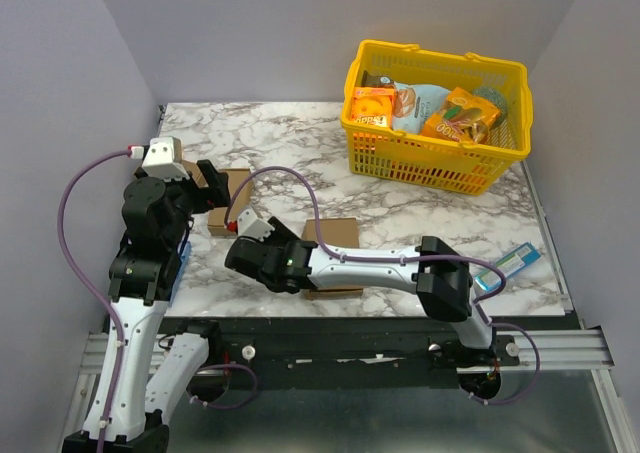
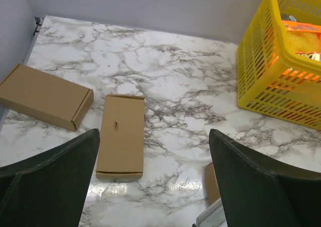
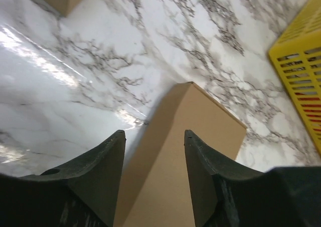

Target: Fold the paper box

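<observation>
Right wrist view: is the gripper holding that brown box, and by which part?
Nothing is gripped. The right gripper is open over the top of the paper box, which is wider than its gap; contact cannot be told.

Matt cardboard on a glossy marble-look top.
The white, grey-veined marble-patterned tabletop (image 3: 60, 86) is smooth and shiny, with bright glare patches. The plain brown cardboard paper box (image 3: 170, 152) is matt and smooth, as is a smaller flat brown cardboard box (image 2: 120, 137). The yellow slotted plastic basket (image 2: 271, 76) has a slight sheen. The dark fingers (image 3: 100, 177) of the right gripper (image 3: 154, 134) look matt.
</observation>
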`<state>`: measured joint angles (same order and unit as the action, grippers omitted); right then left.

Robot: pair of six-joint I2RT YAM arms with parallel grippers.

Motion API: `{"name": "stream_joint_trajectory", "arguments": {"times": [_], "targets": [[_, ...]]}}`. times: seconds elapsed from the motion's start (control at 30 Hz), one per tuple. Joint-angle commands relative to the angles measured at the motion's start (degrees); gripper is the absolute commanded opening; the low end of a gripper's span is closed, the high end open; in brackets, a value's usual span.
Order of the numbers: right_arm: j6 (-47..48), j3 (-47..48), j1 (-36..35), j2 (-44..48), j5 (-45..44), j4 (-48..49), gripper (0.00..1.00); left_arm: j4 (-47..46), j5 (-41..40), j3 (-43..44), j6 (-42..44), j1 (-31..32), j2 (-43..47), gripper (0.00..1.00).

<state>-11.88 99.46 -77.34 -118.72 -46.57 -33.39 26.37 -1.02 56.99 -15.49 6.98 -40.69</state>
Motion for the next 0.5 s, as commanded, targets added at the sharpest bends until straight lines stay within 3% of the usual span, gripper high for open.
{"name": "stream_joint_trajectory", "arguments": {"times": [0.0, 0.1, 0.33, 0.47], "targets": [[0.0, -3.3, 1.6, 6.6, 10.3, 8.9, 0.78, 0.2, 4.3, 0.3, 0.5, -0.2, -1.8, 0.99], [-3.9, -14.6, 5.4, 12.5, 15.3, 13.7, 0.9, -2.3, 5.5, -1.4, -0.3, -1.0, -2.6, 0.99], [-12.6, -43.7, 24.5, 33.4, 31.0, 28.8, 0.96, -11.4, 10.1, -9.7, 0.4, -2.1, -1.4, 0.99], [-12.1, -54.8, 34.3, 48.1, 36.3, 32.9, 0.98, -15.6, 11.6, -13.7, 0.5, -2.1, 1.0, 0.99]]}}
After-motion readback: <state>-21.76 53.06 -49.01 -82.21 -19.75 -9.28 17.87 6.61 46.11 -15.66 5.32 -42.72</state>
